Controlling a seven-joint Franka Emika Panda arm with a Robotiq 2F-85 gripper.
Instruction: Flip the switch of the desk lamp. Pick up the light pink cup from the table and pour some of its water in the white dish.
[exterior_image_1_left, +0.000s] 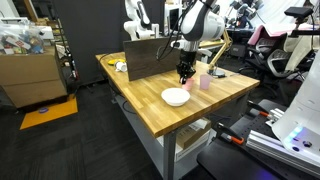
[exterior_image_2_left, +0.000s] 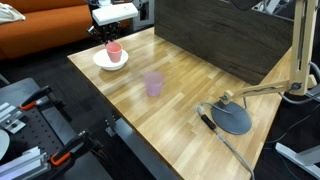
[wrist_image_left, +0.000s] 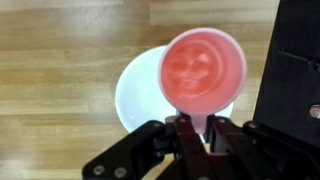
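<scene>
**Claw clamped on the light pink cup, over the white dish**

In an exterior view, my claw (exterior_image_1_left: 185, 72) hangs at frame centre above the worktop (exterior_image_1_left: 140, 98). It is just up-right of the white dish (exterior_image_1_left: 175, 96), with the desk lamp (exterior_image_1_left: 222, 45) behind.

In an exterior view, the light pink cup (exterior_image_2_left: 114, 52) is over the dish (exterior_image_2_left: 99, 61) at upper left, and the lamp's base (exterior_image_2_left: 232, 117) lies at lower right.

In the wrist view, my claw (wrist_image_left: 206, 135) pinches the cup's (wrist_image_left: 203, 68) near rim, over the dish's (wrist_image_left: 135, 95) right part.

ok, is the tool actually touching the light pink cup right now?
Touching. In the wrist view the tool has its jaws pinched on the near rim of the light pink cup, with no gap showing.
</scene>
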